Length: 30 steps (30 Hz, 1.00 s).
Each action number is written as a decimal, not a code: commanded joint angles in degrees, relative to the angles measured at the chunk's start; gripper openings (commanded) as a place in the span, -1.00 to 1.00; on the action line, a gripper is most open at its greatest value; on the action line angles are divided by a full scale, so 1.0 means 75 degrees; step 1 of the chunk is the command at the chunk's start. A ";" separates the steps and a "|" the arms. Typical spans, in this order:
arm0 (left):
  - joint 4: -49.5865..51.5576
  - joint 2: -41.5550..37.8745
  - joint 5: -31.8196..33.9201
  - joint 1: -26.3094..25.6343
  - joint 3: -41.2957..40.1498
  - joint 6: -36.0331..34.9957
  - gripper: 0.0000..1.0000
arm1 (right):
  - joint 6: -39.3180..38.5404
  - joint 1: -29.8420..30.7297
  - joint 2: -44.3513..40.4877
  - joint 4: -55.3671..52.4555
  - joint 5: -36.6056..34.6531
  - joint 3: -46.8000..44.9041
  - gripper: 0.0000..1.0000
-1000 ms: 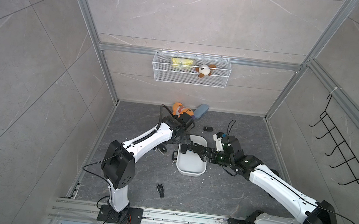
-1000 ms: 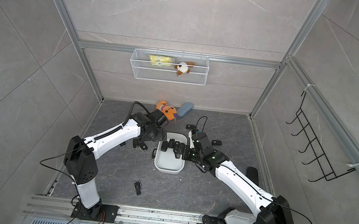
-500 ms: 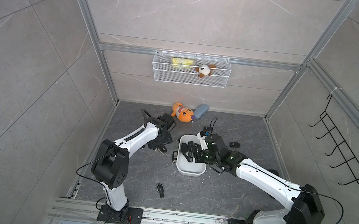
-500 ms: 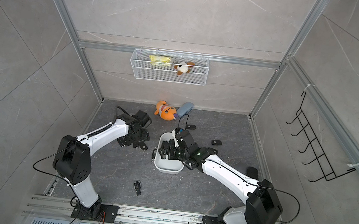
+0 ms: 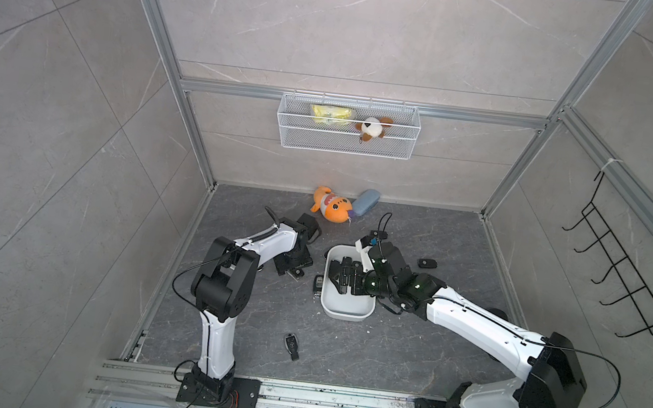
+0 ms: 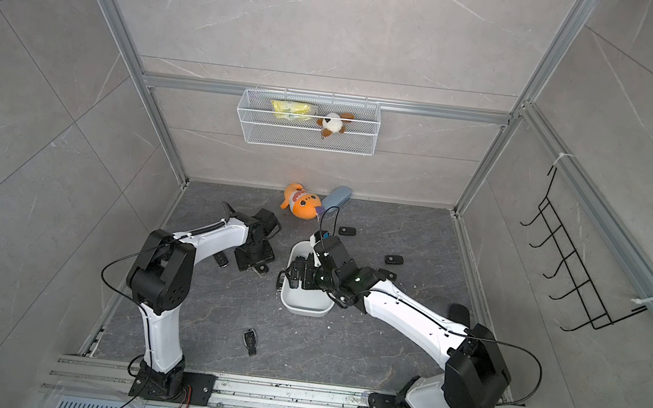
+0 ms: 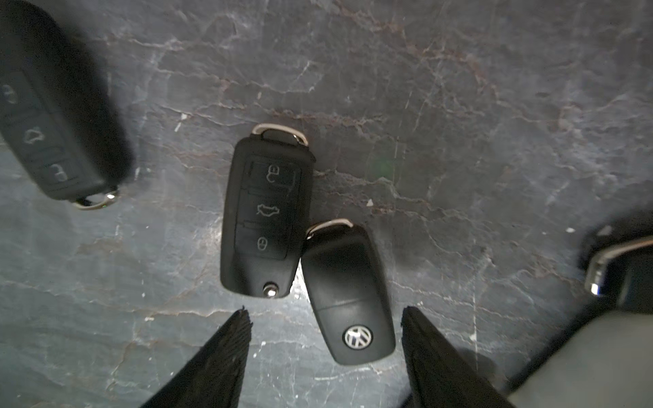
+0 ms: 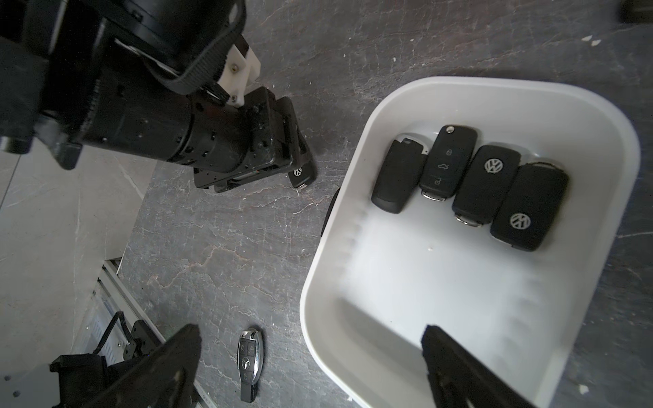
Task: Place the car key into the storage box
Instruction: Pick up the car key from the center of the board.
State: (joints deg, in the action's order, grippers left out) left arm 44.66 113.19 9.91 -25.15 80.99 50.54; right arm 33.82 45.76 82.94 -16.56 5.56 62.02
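Beside the storage box [image 5: 345,315], the left gripper [image 7: 323,314], largely hidden from above, straddles a car key [image 7: 349,300], jaws apart. The open right gripper [image 8: 311,330] has swung over the box.

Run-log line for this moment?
left gripper: open, straddling car key on floor | right gripper: open, empty, over storage box | inside: four keys
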 commanded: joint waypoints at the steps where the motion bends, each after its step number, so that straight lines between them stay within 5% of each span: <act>1: -0.0104 0.0192 -0.0101 0.0061 0.0286 0.0047 0.40 | -0.0061 0.0040 0.0086 -0.0193 -0.0255 0.0274 0.99; 7: -0.0325 0.0428 -0.0197 0.0069 0.0219 0.0034 0.27 | -0.0108 0.0040 0.0133 -0.0227 -0.0332 0.0316 0.99; 15: -0.0412 0.0254 -0.0162 0.0056 0.0078 -0.0105 -0.25 | -0.0128 0.0040 0.0182 -0.0268 -0.0378 0.0368 0.99; 30: 0.0122 -0.1201 0.0178 -0.0630 0.0044 -0.0528 -0.35 | 0.0105 0.0040 -0.0310 -0.0250 -0.0605 -0.0125 0.99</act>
State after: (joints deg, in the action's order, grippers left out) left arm 42.68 108.92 10.09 -28.01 80.18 48.34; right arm 33.76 45.76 83.29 -17.12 2.76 62.57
